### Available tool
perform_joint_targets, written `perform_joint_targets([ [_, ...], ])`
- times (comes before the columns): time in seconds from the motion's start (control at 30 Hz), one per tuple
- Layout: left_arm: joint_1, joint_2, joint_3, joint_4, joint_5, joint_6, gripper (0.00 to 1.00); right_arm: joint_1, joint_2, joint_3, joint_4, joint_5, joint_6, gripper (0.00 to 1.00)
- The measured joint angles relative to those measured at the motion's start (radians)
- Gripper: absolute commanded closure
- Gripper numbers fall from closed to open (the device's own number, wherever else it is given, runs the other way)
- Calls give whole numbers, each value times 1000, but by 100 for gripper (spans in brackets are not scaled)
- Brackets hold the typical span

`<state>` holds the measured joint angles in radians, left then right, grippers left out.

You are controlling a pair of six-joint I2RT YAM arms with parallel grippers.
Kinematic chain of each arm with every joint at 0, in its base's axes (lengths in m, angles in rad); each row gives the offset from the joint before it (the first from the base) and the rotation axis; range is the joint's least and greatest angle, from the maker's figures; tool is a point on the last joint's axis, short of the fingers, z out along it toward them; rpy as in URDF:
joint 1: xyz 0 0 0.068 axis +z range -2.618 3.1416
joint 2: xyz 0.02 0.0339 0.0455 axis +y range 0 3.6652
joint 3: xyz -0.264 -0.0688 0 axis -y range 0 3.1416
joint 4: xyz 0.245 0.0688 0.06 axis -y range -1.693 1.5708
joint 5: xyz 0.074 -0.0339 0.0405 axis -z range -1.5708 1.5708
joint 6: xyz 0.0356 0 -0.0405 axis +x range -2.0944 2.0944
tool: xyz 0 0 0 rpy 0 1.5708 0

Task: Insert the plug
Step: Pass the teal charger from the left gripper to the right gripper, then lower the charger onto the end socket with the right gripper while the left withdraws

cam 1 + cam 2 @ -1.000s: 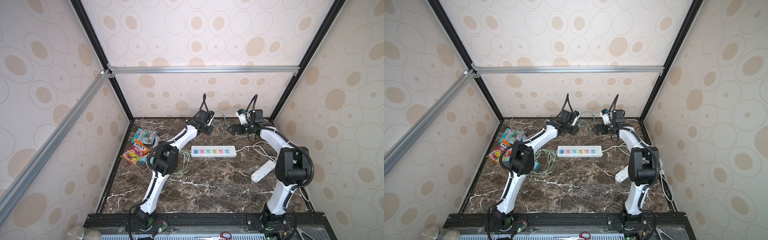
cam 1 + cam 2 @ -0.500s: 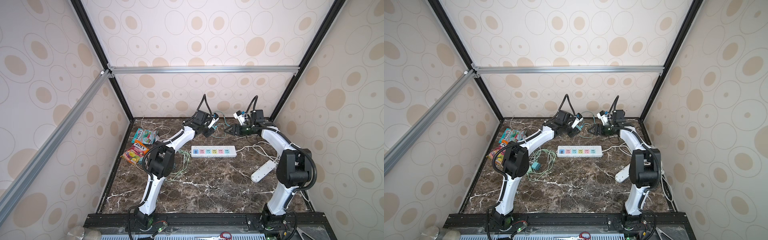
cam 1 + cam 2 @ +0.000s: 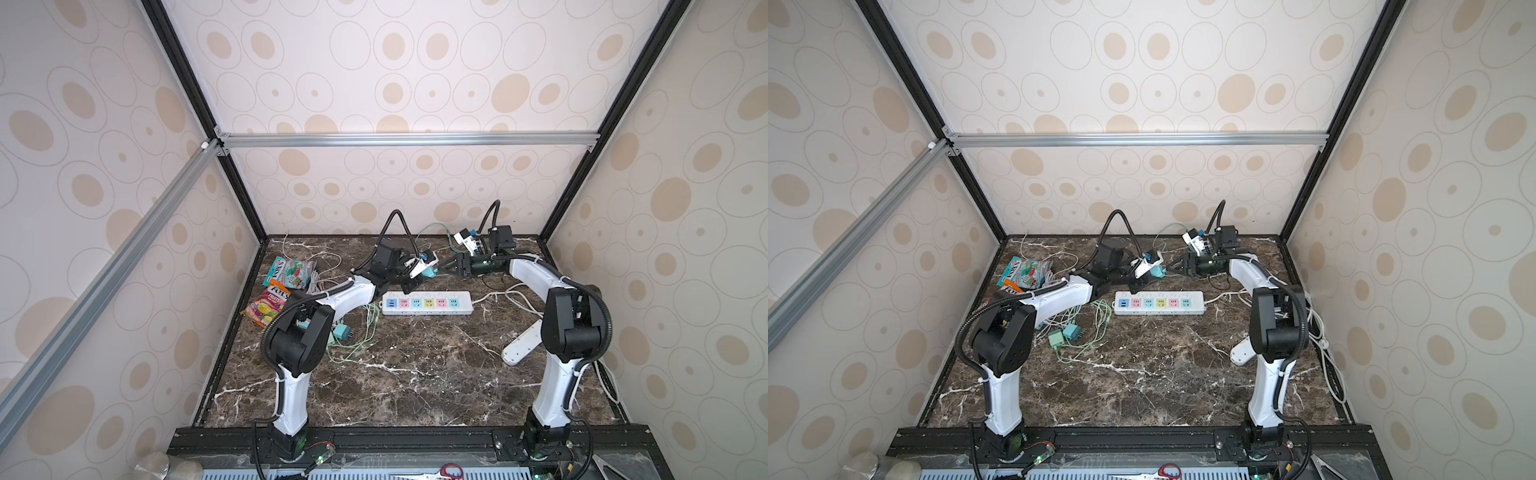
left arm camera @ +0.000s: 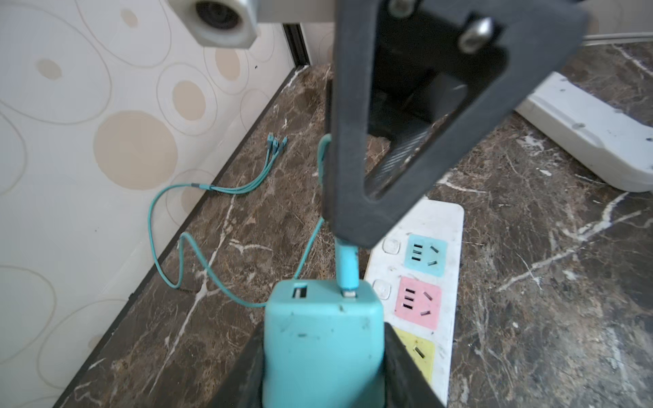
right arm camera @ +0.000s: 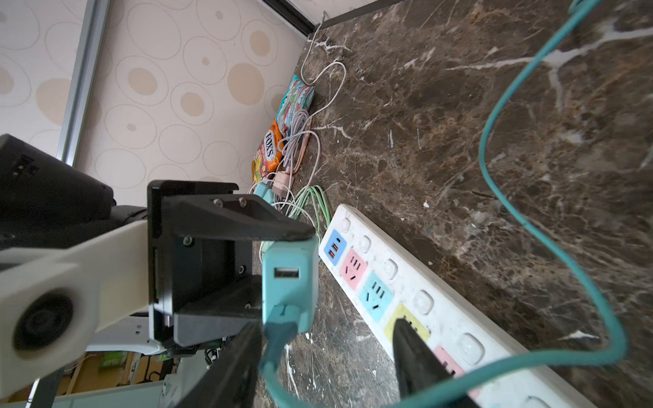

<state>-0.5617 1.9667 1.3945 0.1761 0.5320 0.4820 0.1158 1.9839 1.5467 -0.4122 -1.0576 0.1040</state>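
Just by power strip (image 3: 428,302), teal charger (image 4: 323,339) pinched in left fingers (image 4: 403,367), right fingers (image 5: 413,353) wide around cable (image 5: 279,332)

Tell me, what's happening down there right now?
Left gripper shut on charger. Right gripper open astride cable plug, plug in charger's port. Loose cable trailing onto table beside power strip.

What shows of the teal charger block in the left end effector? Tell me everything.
The teal plastic charger block is a scuffed, round-edged box clamped by its sides in the left end effector, held over the dark marble tabletop near the white power strip. Its front face has two USB ports: one empty, one holding a teal cable connector, which the right end effector flanks with open jaws. Its prongs are hidden.
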Motion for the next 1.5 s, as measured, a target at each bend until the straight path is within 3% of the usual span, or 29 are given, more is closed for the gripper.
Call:
perform_joint_targets([
  [0.3, -6, -7, -22, 108, -12, 119, 100, 31, 0, 1, 3, -42, -70, 49],
  [0.63, -19, -7, -23, 123, -53, 190, 100, 57, 0, 1, 74, -14, -41, 59],
  [0.83, -18, -7, -25, 122, -60, 192, 100, 68, 0, 1, 108, -8, -30, 80],
  [0.9, -17, -7, -27, 122, -59, 192, 97, 68, 0, 1, 108, -2, -37, 96],
  [0.97, -17, -8, -34, 127, -59, 192, 91, 69, 0, 1, 101, 0, -48, 100],
  [1.03, -18, -8, -42, 135, -58, 192, 68, 70, 0, 1, 85, 4, -71, 100],
  [1.13, -19, -8, -51, 145, -59, 179, 42, 70, 0, 19, 18, 19, -144, 100],
  [1.17, -19, -8, -56, 153, -60, 160, 31, 70, 0, 35, -18, 34, -184, 100],
  [1.2, -18, -9, -63, 167, -64, 148, 4, 70, 0, 52, -52, 45, -226, 100],
  [1.5, 32, -150, -311, 418, -119, -110, 2, 56, 38, 280, -422, 134, -664, 100],
])
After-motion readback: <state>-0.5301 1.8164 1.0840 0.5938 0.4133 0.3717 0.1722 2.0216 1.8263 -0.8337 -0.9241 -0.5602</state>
